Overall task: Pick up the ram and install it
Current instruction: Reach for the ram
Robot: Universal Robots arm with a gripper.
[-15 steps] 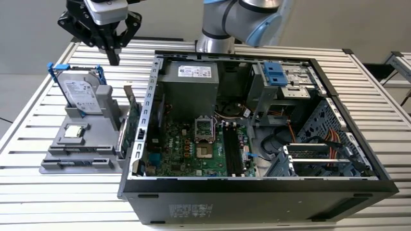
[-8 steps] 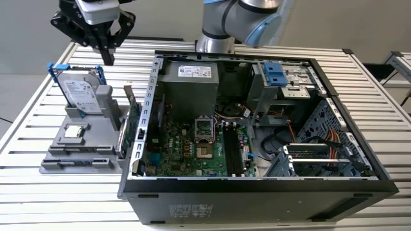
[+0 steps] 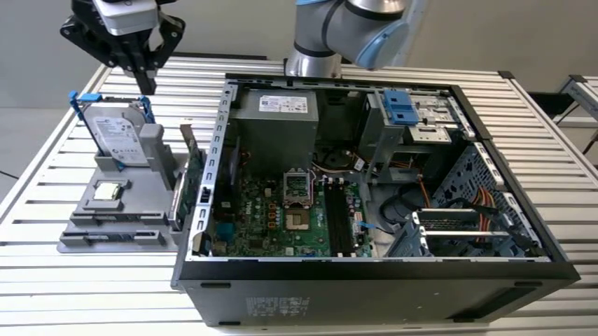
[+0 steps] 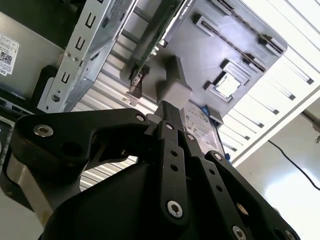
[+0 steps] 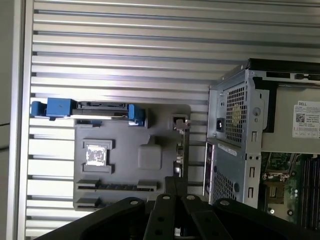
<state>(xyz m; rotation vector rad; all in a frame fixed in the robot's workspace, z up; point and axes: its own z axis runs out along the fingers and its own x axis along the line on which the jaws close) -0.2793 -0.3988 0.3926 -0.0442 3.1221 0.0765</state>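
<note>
Exterior view, clock directions taken on that frame.

- Gripper (image 3: 147, 85): at about 11 o'clock, hanging over the slatted metal table (image 3: 84, 294). Tips point down. They sit above the grey holder (image 3: 140, 206) and are clear of everything.
- Fingers (image 4: 172, 125): pressed together in the second wrist view, with nothing between them. The exterior view agrees, showing one closed black point.
- Arm (image 3: 351, 28): base at 12 o'clock, behind the computer case (image 3: 374, 290).
- Holder: lies at 9 o'clock from the case, just beside its side wall.
- Hard drive (image 3: 120, 136): stands upright in a blue bracket at the holder's 12 o'clock end. It is the item nearest the gripper, though well below it.
- Processor chip (image 3: 110, 190): lies flat in a pocket mid-holder.
- Green card (image 3: 190, 185): stands on edge along the holder's 3 o'clock side, between the holder and the case wall.
- Ram (image 5: 115, 186): in the first wrist view, a long dark strip seated edge-up in a slot across the holder. It is at the end opposite the hard drive, past the chip, which is the holder's 6 o'clock end. It is not gripped and sits well apart from the fingertips. Its colour is hard to judge.
- Case: open side up, with the motherboard (image 3: 266, 217) exposed. The long black slots (image 3: 338, 220) run 12 to 6 o'clock, at 3 o'clock from the processor socket.
- Ram not yet in the case.
</note>
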